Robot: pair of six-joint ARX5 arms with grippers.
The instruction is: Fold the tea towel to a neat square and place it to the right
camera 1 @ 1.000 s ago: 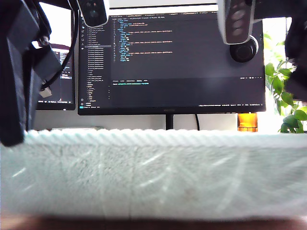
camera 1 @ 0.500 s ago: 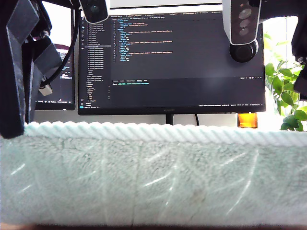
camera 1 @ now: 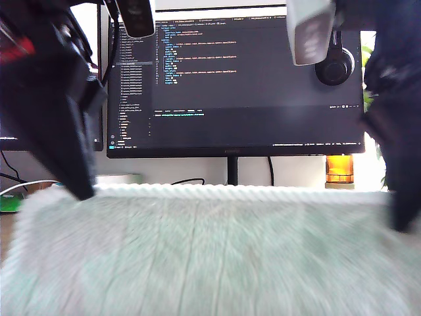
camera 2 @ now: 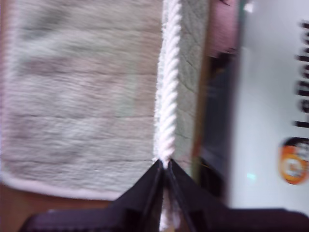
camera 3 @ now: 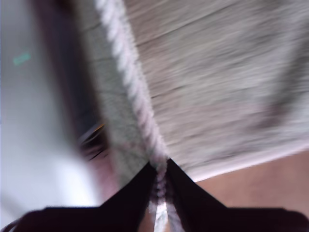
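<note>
The tea towel (camera 1: 217,257) is pale mint plush and fills the lower half of the exterior view, with its whitish corded hem (camera 1: 230,192) running across below the monitor. A dark arm (camera 1: 59,118) reaches down to the hem at the exterior view's left end. Another arm (camera 1: 398,151) does so at the right end. My first gripper (camera 2: 164,163) is shut on the corded hem (camera 2: 167,87) near a towel corner. My second gripper (camera 3: 161,166) is shut on the hem (camera 3: 130,82) near another corner. Both wrist views are motion-blurred.
A large monitor (camera 1: 237,79) with code on a dark screen stands behind the towel, with a second screen (camera 1: 99,72) at the exterior view's left. An amber object (camera 1: 339,168) and a plant sit at the back right. Brown tabletop (camera 3: 251,193) shows beside the towel.
Both arms have dropped lower into the exterior view with the hem. The hem first rose, then sank and moved back toward the monitor. The picture is now blurred.
</note>
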